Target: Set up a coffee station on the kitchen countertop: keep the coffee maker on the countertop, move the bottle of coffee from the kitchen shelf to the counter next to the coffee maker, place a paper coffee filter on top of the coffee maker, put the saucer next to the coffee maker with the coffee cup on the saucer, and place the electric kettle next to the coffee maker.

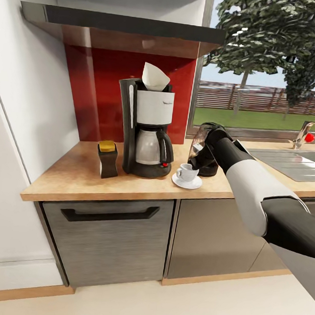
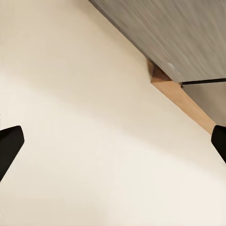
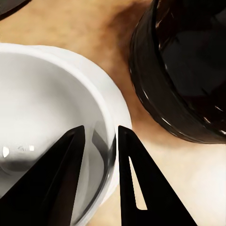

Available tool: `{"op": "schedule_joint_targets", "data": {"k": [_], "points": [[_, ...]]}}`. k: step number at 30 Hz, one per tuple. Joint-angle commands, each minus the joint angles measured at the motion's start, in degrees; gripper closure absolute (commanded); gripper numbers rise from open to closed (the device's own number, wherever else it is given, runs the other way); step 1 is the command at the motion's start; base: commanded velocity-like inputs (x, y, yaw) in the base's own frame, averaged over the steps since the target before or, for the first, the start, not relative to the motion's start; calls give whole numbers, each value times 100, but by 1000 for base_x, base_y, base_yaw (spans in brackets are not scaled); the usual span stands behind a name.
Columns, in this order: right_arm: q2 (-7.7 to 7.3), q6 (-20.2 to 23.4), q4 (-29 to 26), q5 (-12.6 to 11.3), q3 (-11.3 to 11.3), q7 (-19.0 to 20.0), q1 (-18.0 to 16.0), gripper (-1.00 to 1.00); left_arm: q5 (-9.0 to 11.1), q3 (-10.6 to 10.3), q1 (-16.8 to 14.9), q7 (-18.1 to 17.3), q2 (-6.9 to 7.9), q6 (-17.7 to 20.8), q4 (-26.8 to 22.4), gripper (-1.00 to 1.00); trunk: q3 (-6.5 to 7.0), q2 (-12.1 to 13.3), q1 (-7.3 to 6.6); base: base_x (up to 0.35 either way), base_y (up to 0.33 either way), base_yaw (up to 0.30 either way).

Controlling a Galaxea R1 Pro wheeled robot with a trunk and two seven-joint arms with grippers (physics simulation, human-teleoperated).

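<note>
The black and white coffee maker (image 1: pixel 148 128) stands on the wooden countertop (image 1: pixel 71 174) with a white paper filter (image 1: pixel 155 77) on top. Left of it is the dark coffee bottle (image 1: pixel 107 159) with a yellow lid. On its right, the white coffee cup (image 1: pixel 187 171) rests on the saucer (image 1: pixel 187 182). The dark electric kettle (image 1: pixel 208 170) sits right behind them, partly hidden by my right arm. My right gripper (image 3: pixel 101 136) is partly open around the cup's rim (image 3: pixel 104 141), one finger inside and one outside, with the kettle (image 3: pixel 188 70) close alongside. My left gripper (image 2: pixel 113 146) hangs open over the floor.
A steel sink (image 1: pixel 294 163) with a tap (image 1: pixel 304 133) lies to the right on the counter. A shelf or hood (image 1: pixel 125 29) overhangs the coffee maker. Grey cabinet fronts (image 1: pixel 108 239) sit under the counter, and a white wall (image 1: pixel 23 118) closes the left side.
</note>
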Motion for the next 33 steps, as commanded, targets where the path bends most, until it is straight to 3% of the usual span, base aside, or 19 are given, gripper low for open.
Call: {"op": "schedule_joint_targets", "data": {"k": [1, 6, 26, 33], "points": [[-2, 10, -7, 54, 18, 64, -4, 100, -22, 45, -3, -22, 1, 23, 3, -100, -6, -3, -1, 0, 0, 0], [-1, 10, -7, 54, 18, 64, -4, 100, -23, 45, -2, -22, 1, 23, 3, -100, -96, -203, 109, 0, 0, 0], [0, 10, 27, 54, 18, 64, -4, 100, -22, 45, -2, -22, 1, 23, 3, -100, -96, -203, 109, 0, 0, 0], [-1, 10, 34, 54, 18, 64, -4, 100, -22, 45, -3, -22, 1, 23, 3, -100, -149, -324, 175, 0, 0, 0]]}}
